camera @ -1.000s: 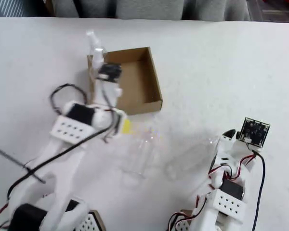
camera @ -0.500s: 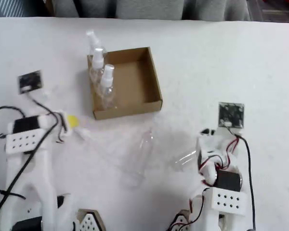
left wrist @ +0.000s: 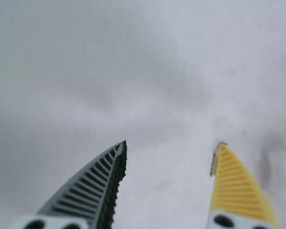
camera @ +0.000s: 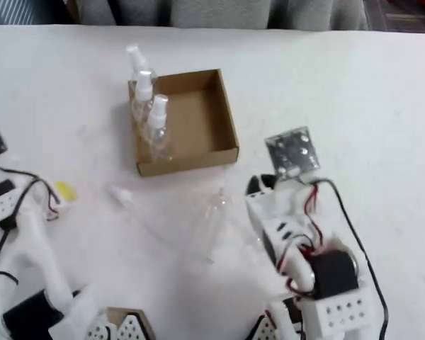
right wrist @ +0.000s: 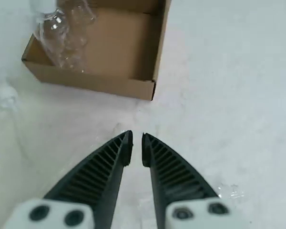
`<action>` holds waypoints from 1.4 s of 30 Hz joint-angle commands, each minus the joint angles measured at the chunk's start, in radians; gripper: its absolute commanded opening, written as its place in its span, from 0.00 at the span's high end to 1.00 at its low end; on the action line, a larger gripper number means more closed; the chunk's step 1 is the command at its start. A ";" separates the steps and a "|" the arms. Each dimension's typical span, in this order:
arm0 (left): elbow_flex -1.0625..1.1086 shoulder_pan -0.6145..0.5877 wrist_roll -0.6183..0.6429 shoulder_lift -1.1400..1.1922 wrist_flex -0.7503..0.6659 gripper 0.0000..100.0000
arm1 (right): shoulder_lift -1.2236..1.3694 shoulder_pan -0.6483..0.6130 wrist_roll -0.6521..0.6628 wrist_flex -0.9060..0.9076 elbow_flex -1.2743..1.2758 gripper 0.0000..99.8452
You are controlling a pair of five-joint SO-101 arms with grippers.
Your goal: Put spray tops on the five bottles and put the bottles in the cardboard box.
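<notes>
Cardboard box [camera: 198,120] sits on the white tabletop [camera: 354,92] in the high view, ahead of the right jaws and well apart from the left jaws, which are at the left edge. Two capped bottles [camera: 154,127] stand along one wall inside it. A third spray top [camera: 133,54] shows at its far corner, and I cannot tell whether it is inside or outside the box. An uncapped clear bottle [camera: 210,221] lies just beside the right arm [camera: 283,219]. A loose spray top [camera: 119,194] lies between that bottle and the left arm [camera: 14,212].

From the left wrist, the grey and yellow left jaws are released over bare tabletop, with nothing between them.

From the right wrist, the right jaws are clenched almost tip to tip on nothing. The box [right wrist: 95,81] lies straight ahead of them, and the capped bottles [right wrist: 62,33] stand along its left side.
</notes>
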 commanded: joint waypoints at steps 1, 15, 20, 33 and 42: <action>0.020 -0.087 -0.012 0.019 -0.023 0.72 | 0.191 -0.051 -0.035 0.018 -0.104 0.98; 0.290 -0.013 -0.256 -0.237 -0.193 0.72 | 0.717 -0.151 -0.043 -0.016 -0.331 0.98; 0.404 0.071 -0.261 -0.383 -0.250 0.72 | 0.837 -0.197 -0.184 0.051 -0.423 0.97; 0.427 0.085 -0.262 -0.417 -0.256 0.72 | 1.102 -0.297 -0.319 0.189 -0.569 0.82; 0.427 0.087 -0.262 -0.417 -0.256 0.72 | 1.122 -0.367 -0.362 0.188 -0.560 0.77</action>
